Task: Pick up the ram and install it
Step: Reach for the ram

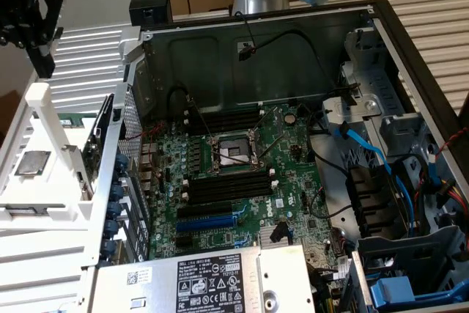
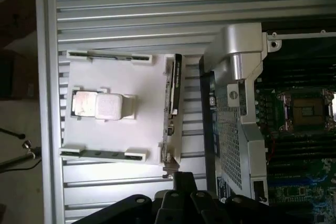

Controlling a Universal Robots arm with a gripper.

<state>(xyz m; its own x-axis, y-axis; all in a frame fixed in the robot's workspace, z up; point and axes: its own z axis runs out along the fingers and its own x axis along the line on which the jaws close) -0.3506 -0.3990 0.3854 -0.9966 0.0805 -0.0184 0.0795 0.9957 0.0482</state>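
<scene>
The ram (image 1: 98,137) is seen as a thin green and dark stick, stood on edge in the white tray (image 1: 44,203) at the exterior view's left, just beside the open computer case (image 1: 381,27). Its long dark edge is shown from above in the wrist view, well apart from the silver chip (image 2: 83,103). The motherboard (image 1: 242,174) is shown in part in the exterior view. The gripper (image 1: 40,53) is held above the tray's far end; how far open it is cannot be told.

Gripper (image 1: 40,62) aloft at the exterior view's left — pointed downward
</scene>
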